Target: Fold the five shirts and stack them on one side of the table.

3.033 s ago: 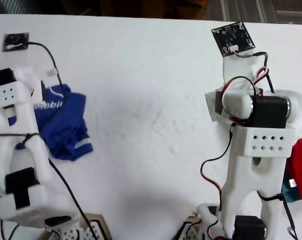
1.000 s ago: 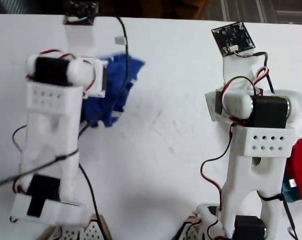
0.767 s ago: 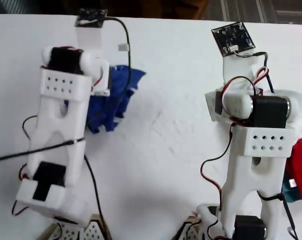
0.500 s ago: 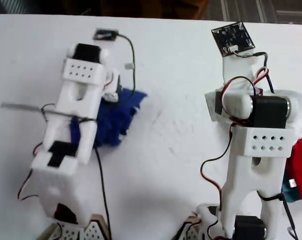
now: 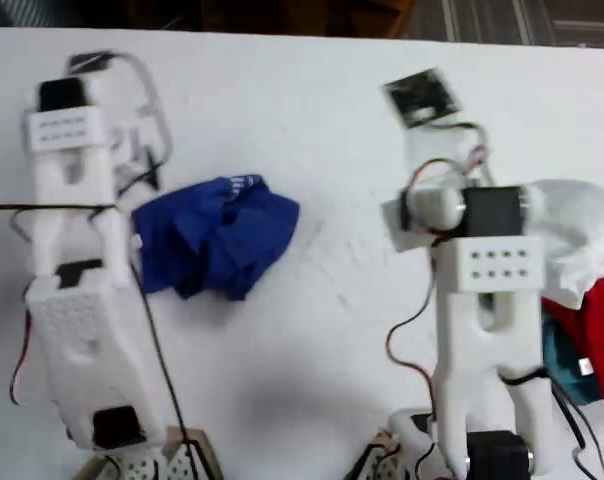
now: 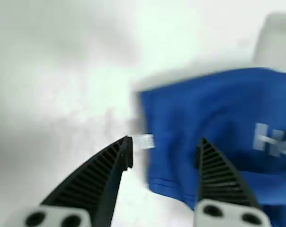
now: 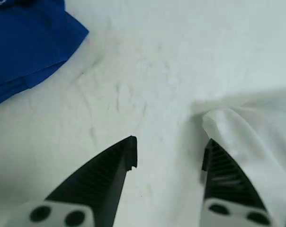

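The left arm is drawing back toward the left edge of the table (image 5: 312, 130), leaving the blue shirt (image 5: 217, 245) lying crumpled on the left half. The left gripper (image 6: 164, 151) is gaping wide and empty over the shirt's hem. The right gripper (image 7: 170, 152) is standing open and empty beside the white shirt (image 5: 582, 235) at the right edge.

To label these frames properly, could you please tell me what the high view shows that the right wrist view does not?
High view's extras: the white left arm, the white right arm, a red cloth and a teal cloth. Right wrist view's extras: its open black claw, close up. Shared: the crumpled blue fabric shirt and the white fabric shirt.
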`<action>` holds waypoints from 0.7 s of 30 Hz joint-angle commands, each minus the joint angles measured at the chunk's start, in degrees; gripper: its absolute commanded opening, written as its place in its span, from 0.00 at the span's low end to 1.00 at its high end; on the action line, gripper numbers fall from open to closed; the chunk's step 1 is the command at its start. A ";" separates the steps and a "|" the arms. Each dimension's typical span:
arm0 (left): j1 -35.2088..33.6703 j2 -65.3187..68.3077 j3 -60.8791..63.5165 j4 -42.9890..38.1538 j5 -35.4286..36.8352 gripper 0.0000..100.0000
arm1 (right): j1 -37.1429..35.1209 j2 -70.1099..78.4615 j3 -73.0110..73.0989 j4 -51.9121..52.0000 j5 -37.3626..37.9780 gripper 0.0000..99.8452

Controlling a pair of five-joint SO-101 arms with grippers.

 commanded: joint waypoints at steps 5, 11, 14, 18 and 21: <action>-11.69 5.19 1.98 0.79 -1.93 0.23 | -20.70 2.95 5.54 -15.60 0.00 0.23; -15.82 6.42 1.98 0.79 -2.02 0.23 | -29.93 14.55 5.54 -23.69 -0.35 0.23; -16.79 6.42 1.98 0.79 -2.02 0.23 | -33.89 19.74 5.45 -26.33 -0.44 0.23; -17.32 6.51 1.98 0.79 -2.02 0.23 | -36.88 24.84 5.45 -29.85 -0.44 0.23; -17.32 6.51 1.98 0.79 -2.11 0.23 | -38.46 27.12 5.45 -31.43 -0.44 0.23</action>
